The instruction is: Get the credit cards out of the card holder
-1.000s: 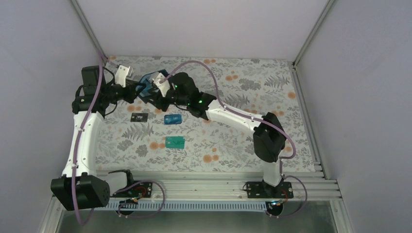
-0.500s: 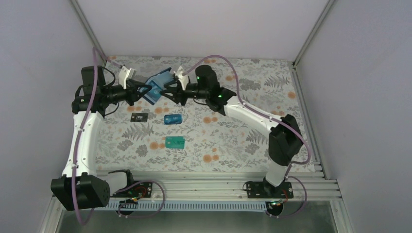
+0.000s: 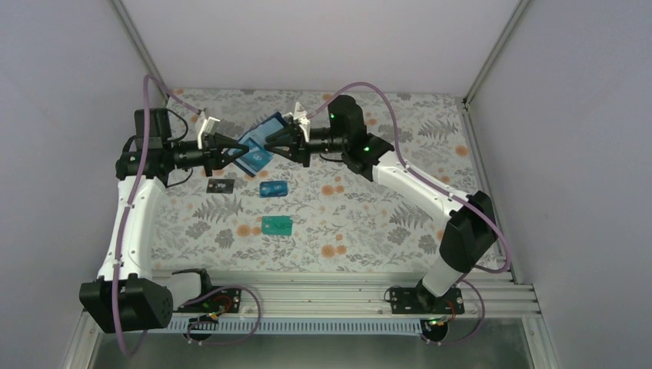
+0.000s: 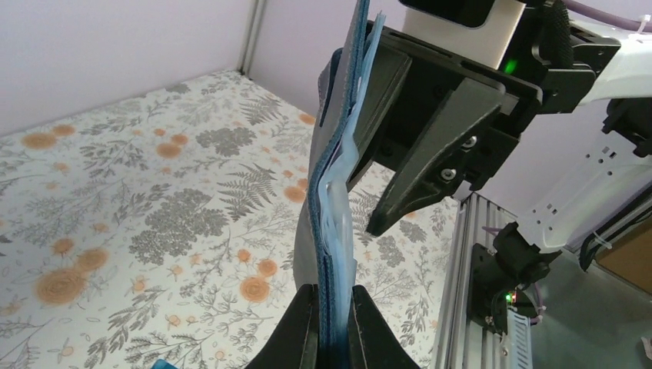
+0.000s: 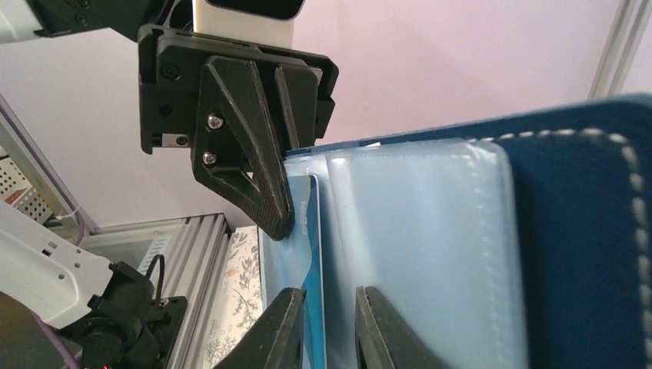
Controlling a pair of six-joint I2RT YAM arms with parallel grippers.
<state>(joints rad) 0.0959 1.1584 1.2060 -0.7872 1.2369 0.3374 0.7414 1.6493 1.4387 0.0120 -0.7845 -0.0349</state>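
Note:
The navy card holder (image 3: 258, 151) hangs open above the back of the table, and my left gripper (image 3: 235, 150) is shut on its lower edge. The left wrist view has it edge-on (image 4: 337, 192) between my left gripper's (image 4: 332, 311) pads. From the right, my right gripper (image 3: 274, 142) meets it. Its jaws (image 5: 329, 321) stand narrowly open on either side of a thin blue card (image 5: 314, 261) that sits in a clear pocket (image 5: 430, 254). Three credit cards lie on the cloth: dark (image 3: 221, 185), bright blue (image 3: 274, 188), teal (image 3: 277, 224).
A flowered cloth (image 3: 384, 215) covers the table. White walls and aluminium posts (image 3: 486, 58) close it in. A metal rail (image 3: 330, 288) runs along the near edge, carrying both arm bases. The right arm's purple cable (image 3: 384, 100) loops over the back.
Both grippers and the card holder have shifted right and risen. The right arm has swung out at the elbow, and its jaws have narrowed around the card's edge. The cards on the cloth have not moved.

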